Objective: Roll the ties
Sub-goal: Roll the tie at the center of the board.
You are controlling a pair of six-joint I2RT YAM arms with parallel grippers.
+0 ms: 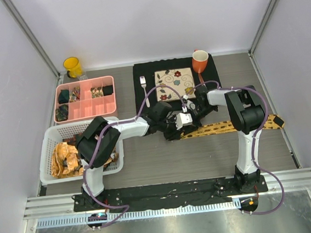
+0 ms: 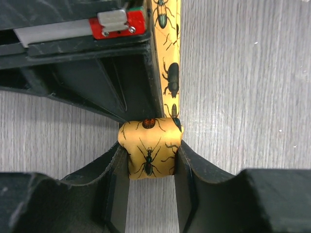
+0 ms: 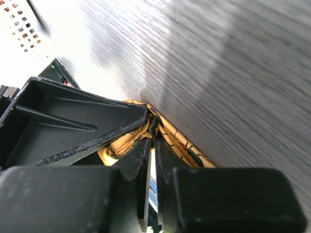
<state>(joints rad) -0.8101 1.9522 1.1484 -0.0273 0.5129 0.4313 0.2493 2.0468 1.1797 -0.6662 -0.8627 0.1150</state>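
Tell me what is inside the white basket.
Crumpled yellow-orange ties lie heaped in the basket. The left arm covers its right side, so what lies there cannot be seen.

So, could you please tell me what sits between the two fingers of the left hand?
The rolled-up end of the yellow tie, pinched between the left hand's fingers; the left wrist view shows it.

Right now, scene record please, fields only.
tie: partly rolled, tail flat on table
left end effector: shut on tie's rolled end
right end effector: shut on tie, next to the roll
basket: more ties piled, unrolled
tray: some compartments filled, others empty
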